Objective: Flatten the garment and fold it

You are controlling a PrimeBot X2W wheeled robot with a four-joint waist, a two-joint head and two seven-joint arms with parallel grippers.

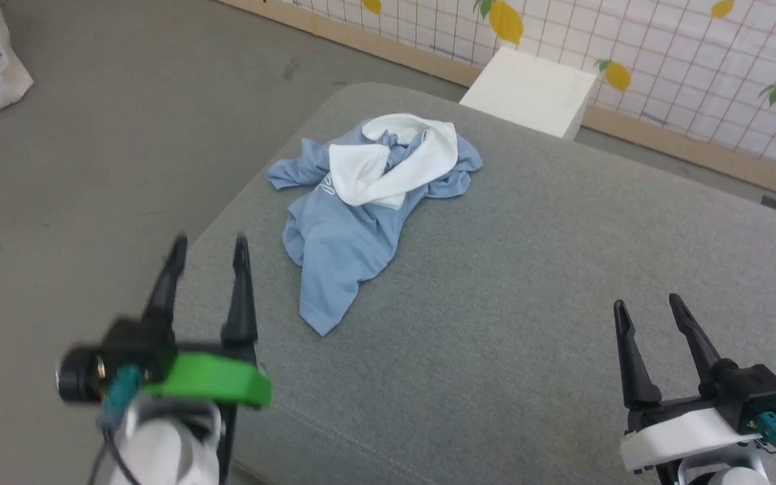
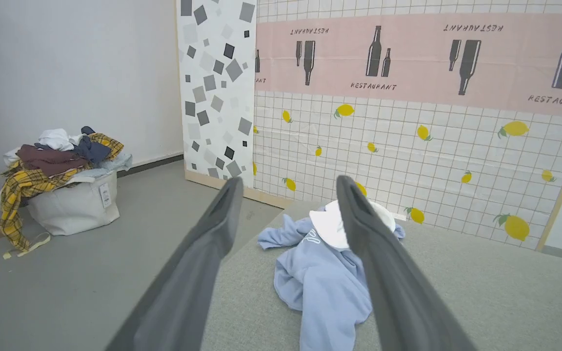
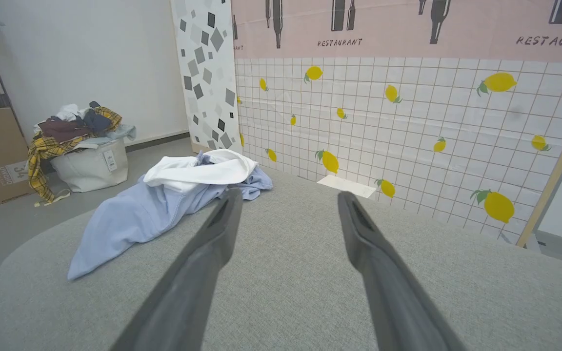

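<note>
Shirt [image 1: 354, 229] lies crumpled, long axis running away from robot; near left gripper [image 1: 209, 242], well apart from right gripper [image 1: 647, 303]; both open, empty.

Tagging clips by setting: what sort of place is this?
Probably a staged test room: printed backdrop panels for walls, a bin of mixed clothes, and the garment crumpled on a grey cushioned surface.

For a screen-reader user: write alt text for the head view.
A crumpled light blue polo shirt with white lining showing lies on a grey cushioned surface. The open left gripper and open right gripper hover short of it, touching nothing.
</note>
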